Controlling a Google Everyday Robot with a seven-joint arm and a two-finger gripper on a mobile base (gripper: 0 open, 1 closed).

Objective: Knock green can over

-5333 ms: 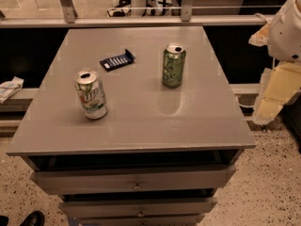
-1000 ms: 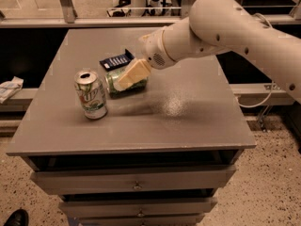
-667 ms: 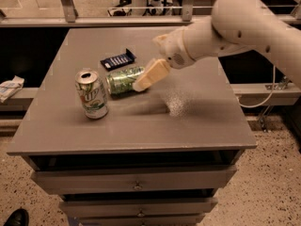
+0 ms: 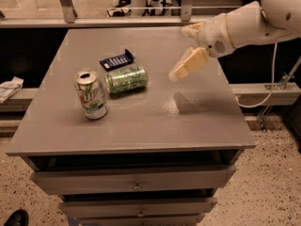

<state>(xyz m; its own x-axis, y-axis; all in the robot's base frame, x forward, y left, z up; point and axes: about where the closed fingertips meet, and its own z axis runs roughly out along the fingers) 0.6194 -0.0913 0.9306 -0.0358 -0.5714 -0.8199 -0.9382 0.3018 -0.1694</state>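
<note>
My hand (image 4: 188, 65), empty, fully open, hovers over the worktop (image 4: 197, 126); the green can (image 4: 126, 79) lies toppled to its left, so I judge only withdrawal remains.

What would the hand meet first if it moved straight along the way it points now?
Most likely the tabletop: the hand hovers over the table's right part, pointing down and left. The green can, lying on its side, is farther along that line, though depth is unclear.
</note>
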